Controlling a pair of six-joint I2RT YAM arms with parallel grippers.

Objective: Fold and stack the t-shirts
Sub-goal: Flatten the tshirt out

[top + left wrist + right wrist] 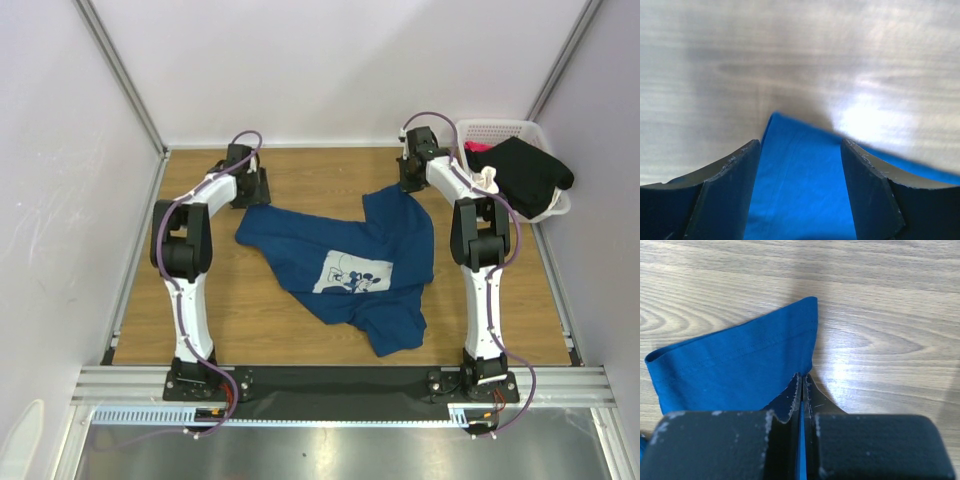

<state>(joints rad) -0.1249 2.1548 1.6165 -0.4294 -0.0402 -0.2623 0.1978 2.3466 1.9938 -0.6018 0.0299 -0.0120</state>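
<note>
Blue t-shirt (pixel 400 240) edge hidden inside clamped right end effector (pixel 801 379); left end effector (pixel 800 144) apart.

— How is the light from above?
— Bright and even. The walls (pixel 330 70) look faintly lilac, and the shadows on the table (pixel 260 320) are soft and short.
— And the left wrist view?
— Blurred. The wood grain smears into streaks, with a white glare patch right of centre and a dark shadow mid-frame, just above the tip of the blue shirt (pixel 800 190).
— The right wrist one?
— Sharp. Grain and stitching read clearly. A pale sheen sits at centre right, and a faint shadow band runs down the upper middle.
</note>
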